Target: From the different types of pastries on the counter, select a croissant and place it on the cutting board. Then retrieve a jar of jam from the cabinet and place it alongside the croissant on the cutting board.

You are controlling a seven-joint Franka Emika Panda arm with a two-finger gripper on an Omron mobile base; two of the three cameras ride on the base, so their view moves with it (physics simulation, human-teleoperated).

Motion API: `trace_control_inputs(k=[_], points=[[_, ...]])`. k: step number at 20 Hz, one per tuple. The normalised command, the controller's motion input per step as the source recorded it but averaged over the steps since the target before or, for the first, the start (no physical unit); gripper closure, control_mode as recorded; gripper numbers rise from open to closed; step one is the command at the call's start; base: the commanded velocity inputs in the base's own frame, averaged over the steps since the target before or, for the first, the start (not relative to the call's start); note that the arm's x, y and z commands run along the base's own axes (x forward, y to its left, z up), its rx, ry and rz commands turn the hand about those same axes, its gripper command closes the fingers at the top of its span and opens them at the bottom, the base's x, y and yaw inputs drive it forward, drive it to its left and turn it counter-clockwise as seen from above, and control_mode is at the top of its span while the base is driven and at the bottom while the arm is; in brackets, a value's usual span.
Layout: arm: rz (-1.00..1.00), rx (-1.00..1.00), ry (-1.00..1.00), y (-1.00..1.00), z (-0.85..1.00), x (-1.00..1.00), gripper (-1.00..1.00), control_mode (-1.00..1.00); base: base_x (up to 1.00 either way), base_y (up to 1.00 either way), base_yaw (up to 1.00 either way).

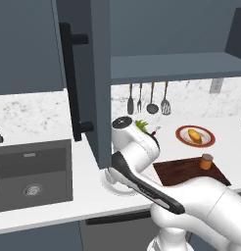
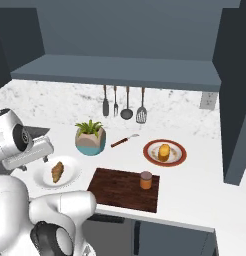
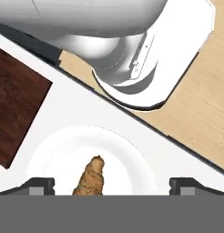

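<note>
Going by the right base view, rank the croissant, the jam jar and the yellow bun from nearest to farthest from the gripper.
1. Slim golden-brown croissant, on the round white plate, under the gripper.
2. Small orange-brown jam jar, on the dark wooden cutting board, further right.
3. Round yellow-orange bun, on the red-rimmed plate, farthest right.

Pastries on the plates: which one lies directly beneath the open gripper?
The croissant, slim, ridged and golden-brown, on the plain white plate below the gripper. The rounder yellow-orange bun sits on the red-rimmed plate.
</note>
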Motion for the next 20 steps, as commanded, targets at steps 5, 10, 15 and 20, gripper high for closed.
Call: trace_control_inputs(k=[5,10,15,20], points=[[0.13,0.00,-0.03,0.00,-0.23,0.77,-1.00,-1.00,0.00,0.00,0.00],[0.14,0.01,0.00,0.03,-0.17,0.24,-1.00,-1.00,0.00,0.00,0.00],[0.06,0.01,0.00,0.04,-0.35,0.20,-1.00,-1.00,0.00,0.00,0.00],[0.00,0.00,0.01,0.00,-0.37,0.35,-1.00,-1.00,0.00,0.00,0.00]])
